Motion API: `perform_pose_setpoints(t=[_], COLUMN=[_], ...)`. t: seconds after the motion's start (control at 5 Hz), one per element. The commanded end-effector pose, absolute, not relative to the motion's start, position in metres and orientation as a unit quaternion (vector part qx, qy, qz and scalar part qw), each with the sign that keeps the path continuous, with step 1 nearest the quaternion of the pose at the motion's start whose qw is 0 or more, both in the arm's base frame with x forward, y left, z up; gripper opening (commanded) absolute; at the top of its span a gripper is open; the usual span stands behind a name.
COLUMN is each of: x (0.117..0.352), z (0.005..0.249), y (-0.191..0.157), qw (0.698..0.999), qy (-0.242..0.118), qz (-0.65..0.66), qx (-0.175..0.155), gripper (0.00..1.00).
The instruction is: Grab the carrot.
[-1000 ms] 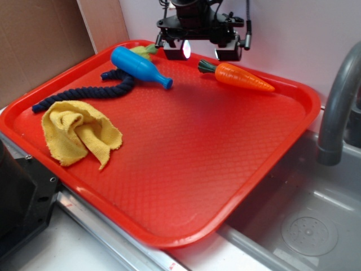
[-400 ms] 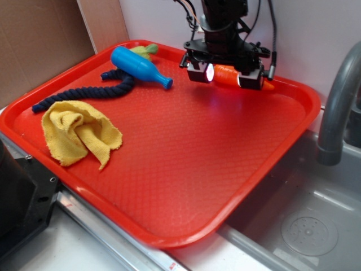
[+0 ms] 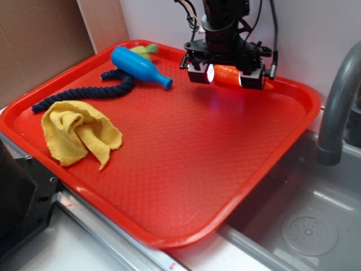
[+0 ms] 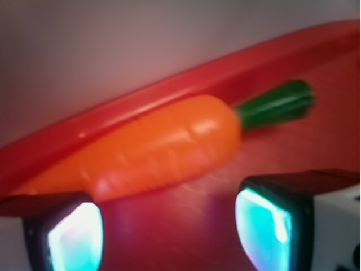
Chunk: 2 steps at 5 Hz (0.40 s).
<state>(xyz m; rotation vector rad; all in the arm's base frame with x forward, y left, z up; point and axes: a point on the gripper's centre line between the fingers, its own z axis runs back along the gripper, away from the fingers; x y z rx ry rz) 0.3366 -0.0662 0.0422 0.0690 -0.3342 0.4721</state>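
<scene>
Nearest to us, at about six o'clock, is the front edge of the red tray (image 3: 169, 240). It has nothing on it there. A little further, at nine o'clock, lies a crumpled yellow cloth (image 3: 79, 132). Behind the cloth, toward ten o'clock, a dark blue rope (image 3: 90, 93) curls along the tray, and a blue toy bottle (image 3: 138, 66) lies across its far end. A bit of green peeks out just behind the bottle; we cannot tell what it is.

At three o'clock, off the tray, we see a grey tap (image 3: 338, 107) over a sink.

Far back, at about one o'clock, is the carrot (image 4: 152, 149). It lies flat right beside the tray's back rim, with its green top (image 4: 276, 104) pointing toward the bottle side. From the side view we only see an orange bit of it, because the claw (image 3: 225, 75) hangs in front.

The claw is spread wide. Its two fingers (image 4: 73, 234) glow with light, and in the close view the carrot sits just past them, not between them. Nothing is pinched.

We think the step now is lining up for the grab. Next we need to turn the claw across the carrot, then push it forward and a bit lower so a finger sits on each side of the fat part of the carrot. The back rim is very near, so there is little room. Then we squeeze.
</scene>
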Motion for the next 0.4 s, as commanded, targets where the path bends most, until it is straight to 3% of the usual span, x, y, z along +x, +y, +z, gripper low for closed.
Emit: perform_pose_setpoints(t=[0.0, 0.2], x=[0.3416, 0.3444], z=[0.0861, 0.0833], y=[-0.066, -0.0695], qw=[0.939, 0.94], qy=[-0.226, -0.226], qz=[0.259, 0.255], qx=[-0.003, 0.002], gripper=[1.0, 1.0])
